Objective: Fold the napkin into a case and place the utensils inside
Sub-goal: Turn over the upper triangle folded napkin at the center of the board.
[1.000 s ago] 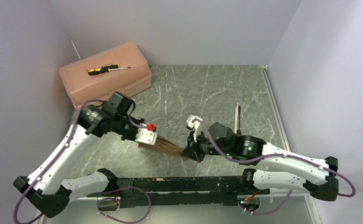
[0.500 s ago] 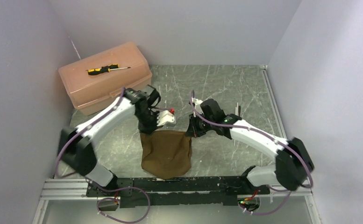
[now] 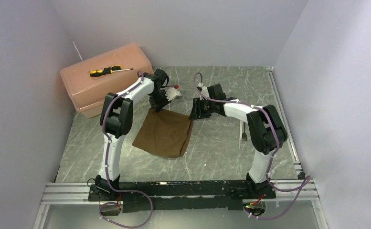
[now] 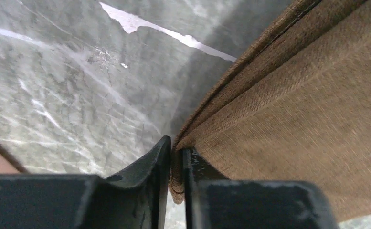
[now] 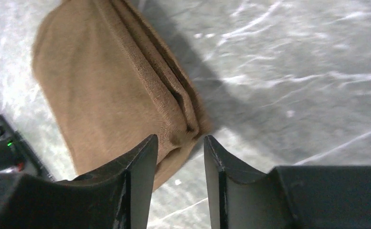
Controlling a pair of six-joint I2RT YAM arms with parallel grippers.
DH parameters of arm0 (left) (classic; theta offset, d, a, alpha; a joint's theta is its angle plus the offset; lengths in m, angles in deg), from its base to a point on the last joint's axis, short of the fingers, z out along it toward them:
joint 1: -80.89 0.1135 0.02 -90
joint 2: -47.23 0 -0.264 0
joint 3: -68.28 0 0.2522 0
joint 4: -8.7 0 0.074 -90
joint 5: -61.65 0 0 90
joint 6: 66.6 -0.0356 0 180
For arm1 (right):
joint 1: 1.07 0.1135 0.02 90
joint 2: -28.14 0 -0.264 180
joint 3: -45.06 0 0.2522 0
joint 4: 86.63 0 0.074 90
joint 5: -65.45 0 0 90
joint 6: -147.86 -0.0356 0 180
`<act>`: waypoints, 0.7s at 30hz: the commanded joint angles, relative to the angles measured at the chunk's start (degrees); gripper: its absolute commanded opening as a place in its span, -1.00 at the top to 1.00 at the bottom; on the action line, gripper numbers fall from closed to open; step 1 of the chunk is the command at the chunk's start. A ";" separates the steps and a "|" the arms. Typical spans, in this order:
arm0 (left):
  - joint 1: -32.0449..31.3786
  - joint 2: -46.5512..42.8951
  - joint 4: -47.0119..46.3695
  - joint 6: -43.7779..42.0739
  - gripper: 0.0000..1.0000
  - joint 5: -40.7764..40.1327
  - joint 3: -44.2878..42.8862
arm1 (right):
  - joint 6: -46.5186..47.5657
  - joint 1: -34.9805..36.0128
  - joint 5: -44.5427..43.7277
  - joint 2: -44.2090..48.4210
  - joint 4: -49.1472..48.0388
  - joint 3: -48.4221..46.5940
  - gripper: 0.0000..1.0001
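The brown napkin (image 3: 164, 134) lies folded and flat on the marble table (image 3: 221, 88), its layered edge running between both grippers. My left gripper (image 3: 155, 107) is at the far left corner; in the left wrist view this gripper (image 4: 175, 145) is shut on a pinch of napkin (image 4: 293, 105). My right gripper (image 3: 194, 114) is at the far right corner. In the right wrist view it (image 5: 179, 140) stands open, and the napkin (image 5: 102, 86) corner lies free just beyond its tips. One of the utensils (image 3: 244, 133), a fork, lies inside the bend of the right arm.
A pink box (image 3: 104, 90) stands at the far left with a yellow-and-black screwdriver (image 3: 109, 71) on its lid. Grey walls close in the left, back and right sides. A black rail (image 3: 183, 188) runs along the near edge.
Both arms stretched away from the near edge, carrying the napkin outward and laying it flat. The right gripper opened and let go of its corner. The left jaws eased slightly.
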 commanded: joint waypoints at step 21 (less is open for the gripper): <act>4.47 -12.51 -2.80 8.55 -0.47 9.16 2.23 | -7.78 7.20 -10.28 1.35 -12.81 3.20 0.58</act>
